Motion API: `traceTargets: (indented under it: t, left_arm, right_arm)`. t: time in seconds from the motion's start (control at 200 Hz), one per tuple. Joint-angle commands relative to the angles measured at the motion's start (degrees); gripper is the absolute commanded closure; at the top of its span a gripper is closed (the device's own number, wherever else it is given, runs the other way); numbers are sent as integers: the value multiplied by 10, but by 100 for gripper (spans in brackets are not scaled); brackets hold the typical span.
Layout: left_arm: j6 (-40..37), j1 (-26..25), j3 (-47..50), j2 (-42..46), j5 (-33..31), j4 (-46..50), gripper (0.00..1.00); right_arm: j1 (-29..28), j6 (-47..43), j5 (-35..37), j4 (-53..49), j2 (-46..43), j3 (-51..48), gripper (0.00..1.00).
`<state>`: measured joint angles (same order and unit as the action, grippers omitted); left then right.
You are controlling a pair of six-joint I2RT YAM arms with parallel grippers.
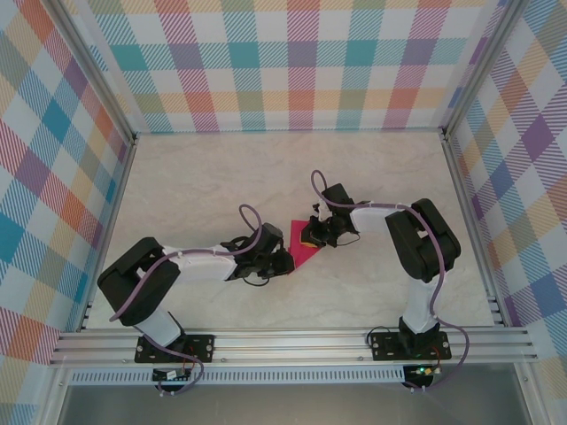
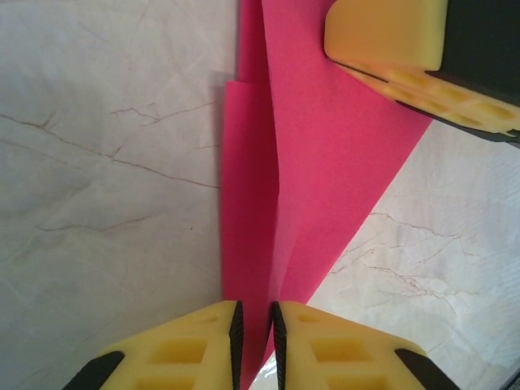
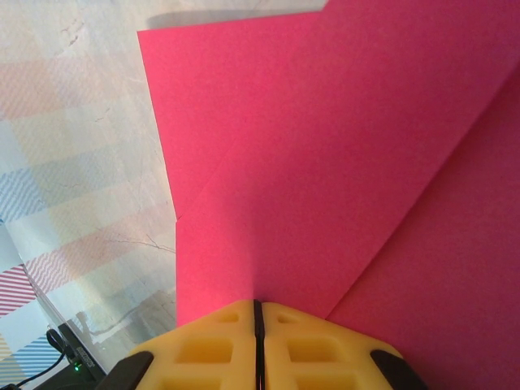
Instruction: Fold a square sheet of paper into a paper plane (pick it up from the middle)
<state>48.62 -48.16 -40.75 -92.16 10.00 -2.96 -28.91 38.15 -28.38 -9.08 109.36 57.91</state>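
While the right tool [image 3: 257, 307] presses down on the partly folded square sheet of paper [image 3: 325, 146] at the middle of the counter [image 1: 213, 177], likely steadying it, the left tool [image 2: 257, 313] stands narrow astride a raised crease; whether it grips yet, cannot tell.

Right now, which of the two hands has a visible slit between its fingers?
The left hand: pink paper shows in a narrow slit between its fingers; the right hand is shut to a thin line.
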Motion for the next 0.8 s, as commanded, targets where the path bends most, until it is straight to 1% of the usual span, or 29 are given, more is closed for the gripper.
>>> traceTargets:
  t: [0.0, 0.285, 0.445, 0.66, 0.795]
  left_arm:
    - [0, -9, -14, -13, 11, 5, 82]
    - [13, -9, -9, -23, 23, -7, 88]
    - [25, -12, 5, -22, 37, -20, 89]
    - [38, -19, 15, -22, 35, -15, 88]
    - [44, -23, 15, -18, 27, -4, 84]
  right_arm:
    - [-6, 0, 61, -35, 48, -14, 92]
    - [-5, -2, 63, -39, 46, -11, 92]
    - [-5, -1, 69, -42, 48, -10, 92]
    - [-5, -1, 72, -45, 49, -10, 92]
    - [-6, 0, 72, -45, 50, -10, 92]
